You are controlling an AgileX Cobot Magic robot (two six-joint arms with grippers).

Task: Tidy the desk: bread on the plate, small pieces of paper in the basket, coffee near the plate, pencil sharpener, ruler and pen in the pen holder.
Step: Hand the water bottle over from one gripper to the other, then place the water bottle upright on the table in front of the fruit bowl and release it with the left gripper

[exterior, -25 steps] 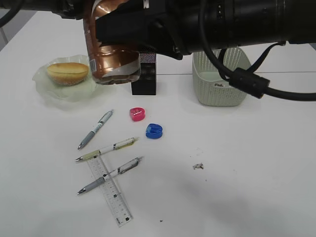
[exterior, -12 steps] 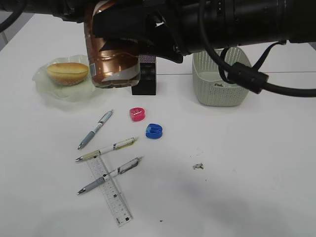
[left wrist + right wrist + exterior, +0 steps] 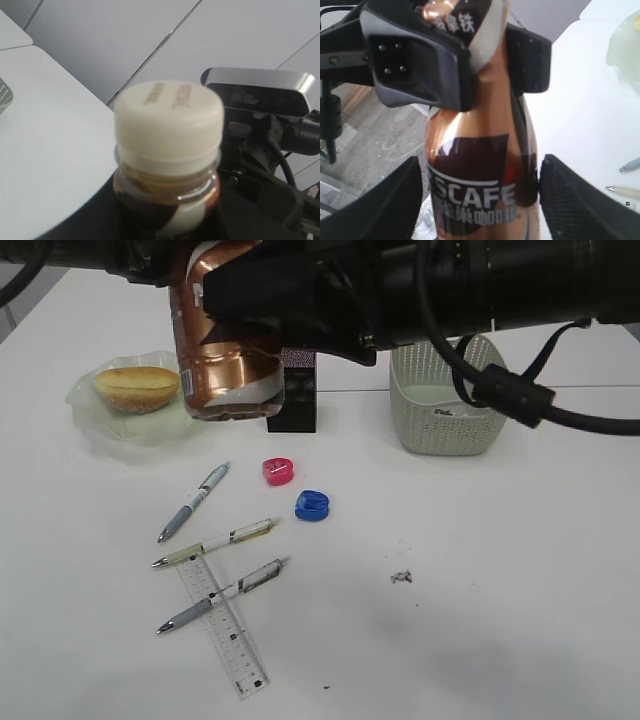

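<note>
Coffee bottle [image 3: 222, 350] hangs in the air above the table [image 3: 480, 540], just right of the plate [image 3: 120, 425] that carries the bread [image 3: 137, 387]. You can see in the right wrist view that the left gripper [image 3: 470, 60] is clamped on the upper part of the bottle, one black finger on each side pressing the copper label. The right gripper [image 3: 477, 200] straddles the lower body, its two fingers [image 3: 580, 205] standing beside the bottle; on the right side the pad looks to be at the label, on the left a gap shows, so you cannot tell for certain whether it grips. From the left wrist view you see only the white cap [image 3: 169, 122] and neck.

Below, the pen holder [image 3: 293, 390] stands behind the bottle and the basket [image 3: 445, 400] sits to the right. On the table lie a pink pencil sharpener [image 3: 278, 472], a blue pencil sharpener [image 3: 312, 505], three pens [image 3: 215, 540], a clear ruler [image 3: 225, 625] under one pen, and a small piece of paper [image 3: 401, 577].
</note>
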